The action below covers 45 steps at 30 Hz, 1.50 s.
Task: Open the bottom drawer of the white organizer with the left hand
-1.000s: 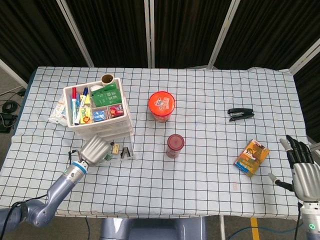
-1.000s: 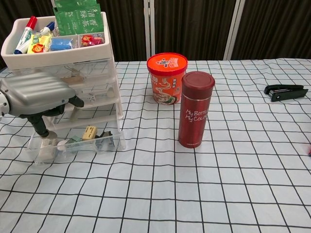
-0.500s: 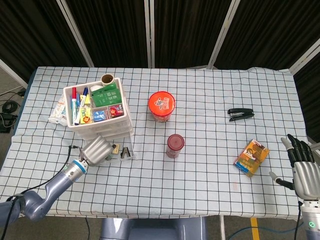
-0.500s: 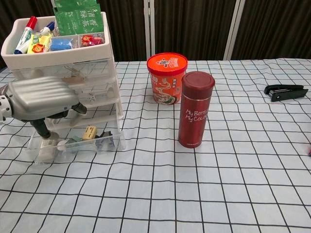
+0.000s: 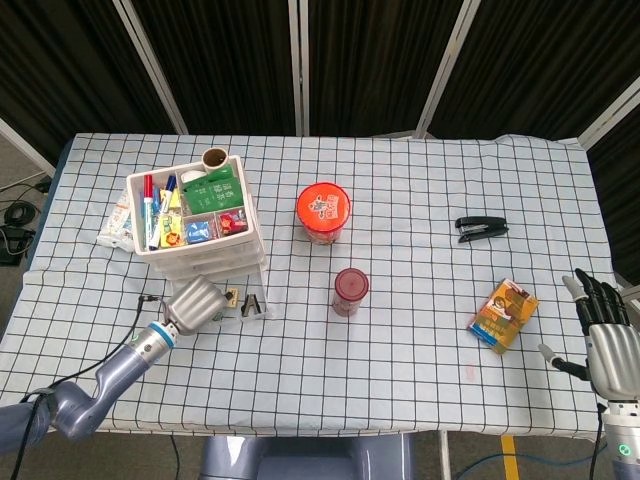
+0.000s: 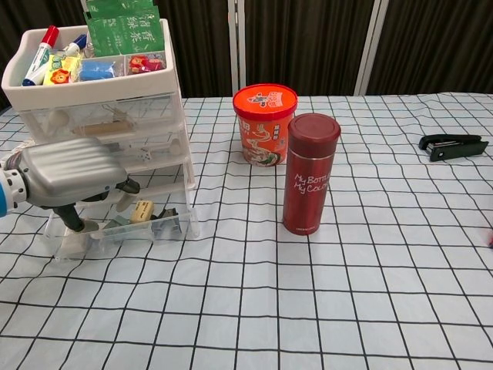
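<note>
The white organizer (image 5: 195, 225) (image 6: 100, 116) stands at the table's left, its top tray full of pens and packets. Its clear bottom drawer (image 5: 245, 303) (image 6: 154, 227) is pulled out toward me and shows several small items inside. My left hand (image 5: 195, 300) (image 6: 69, 171) lies over the drawer's left front part. Its dark fingers (image 6: 75, 220) curl down into the drawer behind the front wall. My right hand (image 5: 605, 345) hovers at the table's right front edge with fingers spread and nothing in it. The chest view does not show it.
An orange cup-noodle tub (image 5: 322, 211) (image 6: 264, 123) and a dark red bottle (image 5: 350, 290) (image 6: 310, 173) stand right of the organizer. A black stapler (image 5: 481, 228) (image 6: 452, 145) and a snack box (image 5: 503, 315) lie further right. A packet (image 5: 117, 222) lies left of the organizer.
My left hand has sunk a little and shifted slightly right over the drawer. The drawer itself has barely moved. The right hand shifted sideways a touch.
</note>
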Available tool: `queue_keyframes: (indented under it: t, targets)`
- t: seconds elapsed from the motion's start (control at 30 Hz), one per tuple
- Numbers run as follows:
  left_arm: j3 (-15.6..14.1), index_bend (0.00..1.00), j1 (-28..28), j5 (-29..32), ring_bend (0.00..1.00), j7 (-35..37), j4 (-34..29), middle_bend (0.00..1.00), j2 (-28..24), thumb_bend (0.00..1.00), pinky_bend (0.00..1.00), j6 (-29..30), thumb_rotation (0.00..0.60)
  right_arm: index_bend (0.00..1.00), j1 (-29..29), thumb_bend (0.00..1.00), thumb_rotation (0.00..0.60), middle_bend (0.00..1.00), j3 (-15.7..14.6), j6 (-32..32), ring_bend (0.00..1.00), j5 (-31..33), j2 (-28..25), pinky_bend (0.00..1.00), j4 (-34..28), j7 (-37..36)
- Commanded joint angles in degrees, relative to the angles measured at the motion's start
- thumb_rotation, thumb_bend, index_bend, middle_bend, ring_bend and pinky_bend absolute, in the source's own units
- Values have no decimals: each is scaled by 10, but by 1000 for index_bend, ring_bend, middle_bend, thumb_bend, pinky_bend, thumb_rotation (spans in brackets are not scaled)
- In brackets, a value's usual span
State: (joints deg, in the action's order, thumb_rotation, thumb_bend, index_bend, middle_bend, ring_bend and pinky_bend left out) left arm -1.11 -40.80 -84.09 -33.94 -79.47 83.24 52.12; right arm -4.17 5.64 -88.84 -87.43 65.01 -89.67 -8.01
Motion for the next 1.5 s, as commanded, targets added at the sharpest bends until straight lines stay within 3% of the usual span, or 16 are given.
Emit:
queue_keyframes:
  t: [0.03,0.87,1.5]
  targets:
    - [2,465,-1,9,987,-4,-7,1000,-4,218,887,-6,600,17,0,55,600,0,-1,0,0,-1,0,0,0,1]
    - [7,426,-26,60,987,-40,-22,1000,-3,201,887,-51,600,17,-1,52,600,0,-1,5,0,3,4,0,2,10]
    - [0,471,-53,20,987,69,19,1000,-6,201,887,-81,600,17,-15,51,600,0,10,35,0,39,32,0,22,58]
